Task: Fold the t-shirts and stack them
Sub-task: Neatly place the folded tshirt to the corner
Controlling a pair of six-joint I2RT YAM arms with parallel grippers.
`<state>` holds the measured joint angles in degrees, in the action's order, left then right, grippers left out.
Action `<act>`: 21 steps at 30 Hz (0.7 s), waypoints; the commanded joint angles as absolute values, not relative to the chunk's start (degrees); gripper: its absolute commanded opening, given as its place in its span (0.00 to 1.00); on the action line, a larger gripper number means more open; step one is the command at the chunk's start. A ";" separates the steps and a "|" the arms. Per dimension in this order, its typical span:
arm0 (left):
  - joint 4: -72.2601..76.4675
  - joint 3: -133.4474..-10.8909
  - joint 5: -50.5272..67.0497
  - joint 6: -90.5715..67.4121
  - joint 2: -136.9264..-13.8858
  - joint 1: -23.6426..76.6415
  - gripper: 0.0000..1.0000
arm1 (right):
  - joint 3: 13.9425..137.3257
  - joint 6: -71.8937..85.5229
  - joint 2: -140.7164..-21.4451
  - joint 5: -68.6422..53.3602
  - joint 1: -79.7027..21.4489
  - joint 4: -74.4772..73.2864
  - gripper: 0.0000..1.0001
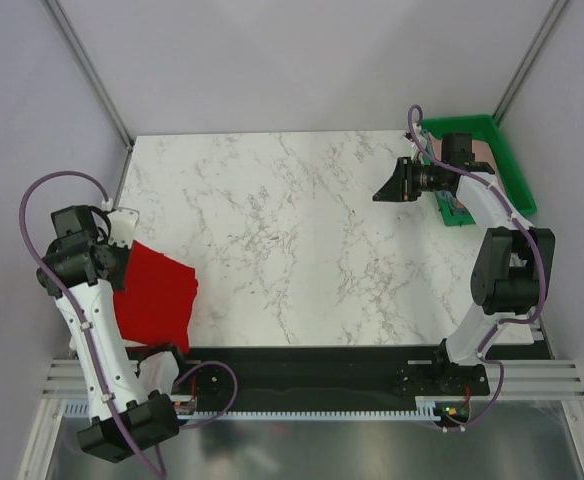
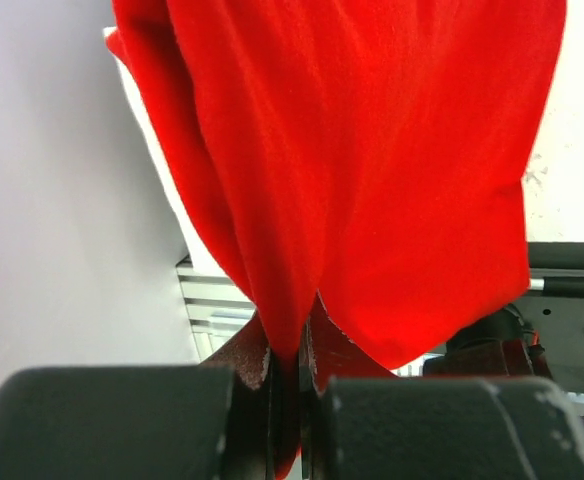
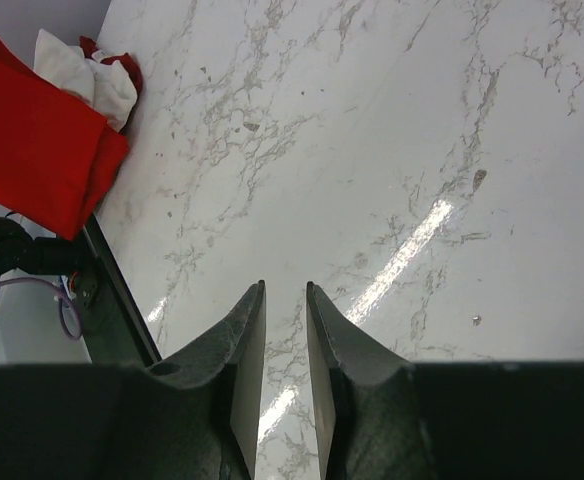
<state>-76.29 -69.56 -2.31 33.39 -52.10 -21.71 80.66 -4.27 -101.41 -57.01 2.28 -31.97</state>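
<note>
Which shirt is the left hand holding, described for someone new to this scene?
Start at the left edge of the marble table, beside the left arm. The red t-shirt hangs there, its cloth pinched in the shut left hand. It alone is bright red and spread wide; the white shirt beside it is bunched up.

A red t-shirt (image 1: 157, 295) hangs spread out at the left edge of the marble counter (image 1: 292, 240), toward the near-left corner. The left arm (image 1: 92, 330) bends over the shirt's left side, and how the shirt is held cannot be seen from here. The right arm (image 1: 497, 270) reaches toward the far-right corner. Its right gripper (image 1: 384, 190) points left above the marble, just beside a green tray (image 1: 512, 175) at that corner.
</note>
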 commanded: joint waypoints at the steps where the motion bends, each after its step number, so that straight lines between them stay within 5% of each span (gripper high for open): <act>1: -72.43 -74.17 -0.27 40.24 -53.96 -27.14 0.02 | 81.30 -4.83 -100.19 -59.33 2.46 -30.94 0.31; 21: -54.06 -68.91 4.75 50.45 -68.90 -43.33 0.02 | 82.53 -0.18 -100.99 -58.71 2.46 -28.30 0.30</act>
<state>-60.31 -68.82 4.10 47.55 -68.23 -42.37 80.68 -0.58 -101.41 -56.97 2.28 -30.39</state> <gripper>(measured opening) 0.058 0.295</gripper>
